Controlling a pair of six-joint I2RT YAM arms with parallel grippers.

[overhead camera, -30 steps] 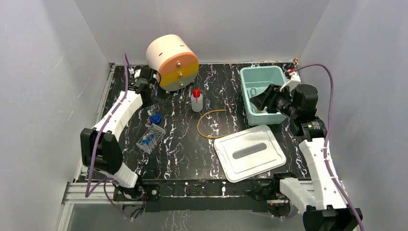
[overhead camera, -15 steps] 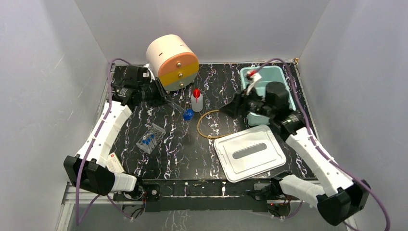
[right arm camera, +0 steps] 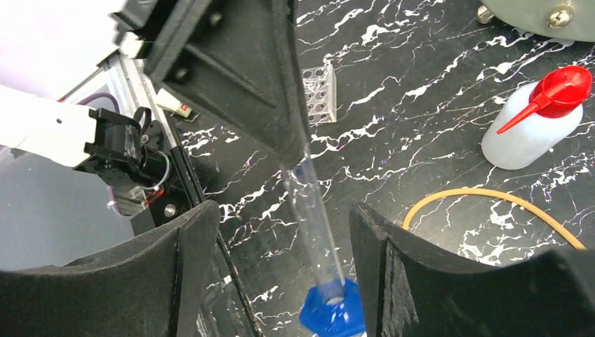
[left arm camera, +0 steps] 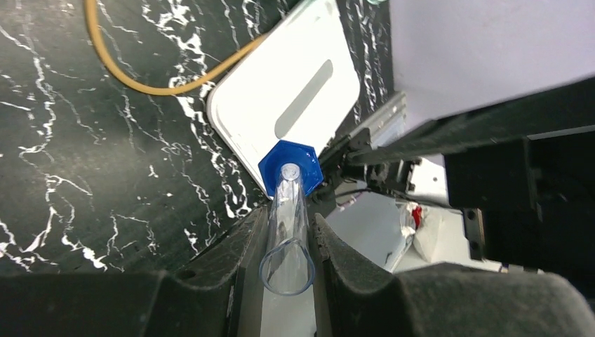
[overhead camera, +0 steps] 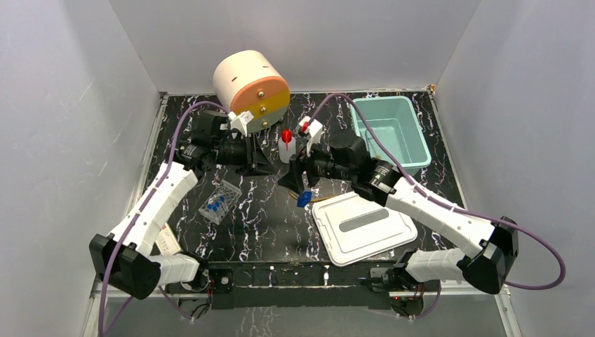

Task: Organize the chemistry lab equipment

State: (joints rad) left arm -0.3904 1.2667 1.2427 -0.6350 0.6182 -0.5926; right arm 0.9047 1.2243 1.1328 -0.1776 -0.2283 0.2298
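Aloft, left claw (left arm camera: pixel 289 223) pinching measuring cylinder (left arm camera: pixel 288 193), right claw (right arm camera: pixel 281 210) wide around it.

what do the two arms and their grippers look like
The left arm and right arm have smooth white shell links joined by black joint housings. A thin purple cable runs along each, left and right. The left gripper and right gripper are black, each with two broad, wedge-shaped matte fingers.
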